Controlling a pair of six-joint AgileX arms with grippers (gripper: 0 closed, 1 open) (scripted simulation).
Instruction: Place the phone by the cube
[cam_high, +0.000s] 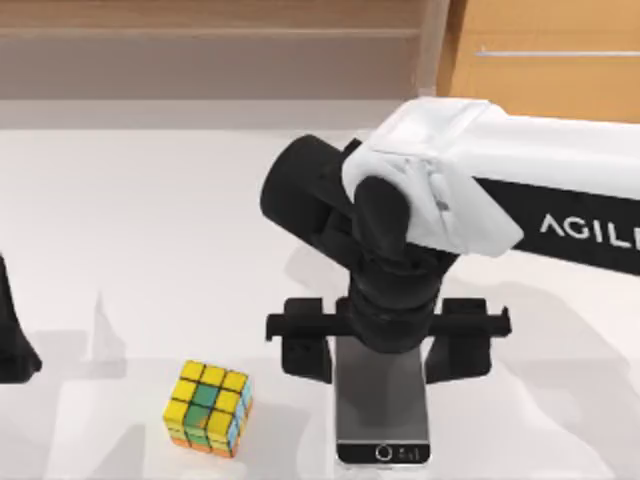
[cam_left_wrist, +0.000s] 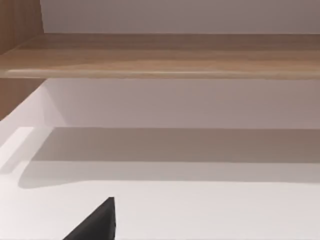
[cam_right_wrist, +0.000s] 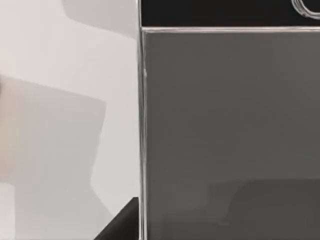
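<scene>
A: Top view first. Where is the phone?

B: The phone (cam_high: 383, 415) lies flat on the white table (cam_high: 130, 230) near the bottom edge, home button toward six o'clock. Its upper part is hidden under the right gripper (cam_high: 385, 345). The cube (cam_high: 208, 407) sits at nine o'clock of it, near but apart.

A: Is the right gripper clamped on it?

B: Its dark fingers stand on either side of the phone's long edges, closed against them as far as I can judge, so grasping rather than released. The wrist covers the middle.

A: And the left arm?

B: A dark piece of it is cut off at nine o'clock of the table.

A: Left wrist view?

B: Table and a wooden ledge (cam_left_wrist: 160, 55); a black wedge at six o'clock. Whether the left gripper is spread or clenched, I cannot tell.

A: Right wrist view?

B: The phone's (cam_right_wrist: 230, 115) grey screen, very close; the home button is cropped at one o'clock.
</scene>
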